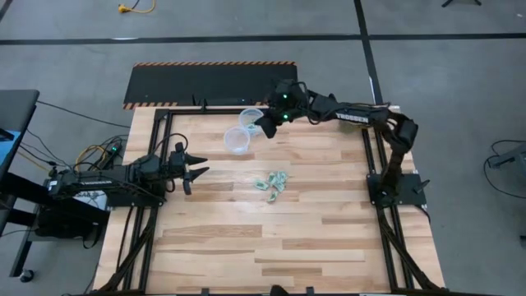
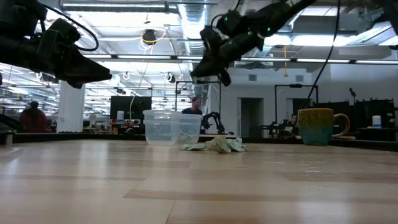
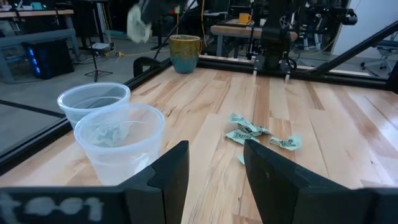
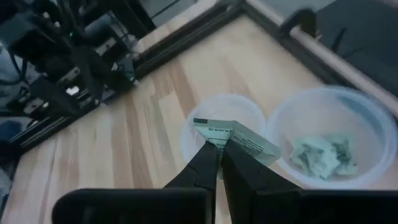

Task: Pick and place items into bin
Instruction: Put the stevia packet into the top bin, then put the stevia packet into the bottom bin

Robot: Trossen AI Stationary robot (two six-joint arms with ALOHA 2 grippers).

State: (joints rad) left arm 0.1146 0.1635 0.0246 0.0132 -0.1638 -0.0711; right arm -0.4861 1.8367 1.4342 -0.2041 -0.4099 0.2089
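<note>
My right gripper (image 4: 219, 149) is pinched narrow on 1 wrapped piece (image 4: 233, 138), hanging high above the 2 clear cups. The right wrist view looks down past the piece: the far cup (image 4: 224, 124) sits nearest below it and, with the near cup (image 4: 326, 140) touching or just beside it, already holds crumpled wrappers. So the drop is straight down; the piece's long axis runs crosswise to my fingers, so I judge it could catch the rim if I release off-centre. The remaining pile (image 1: 271, 182) lies mid-table, well apart from the cups, between both arms. My left gripper (image 1: 196, 170) waits part open, empty, near the table's left edge, pointing at the pile. Brown mug (image 2: 318, 126) stands clear at the right side.
</note>
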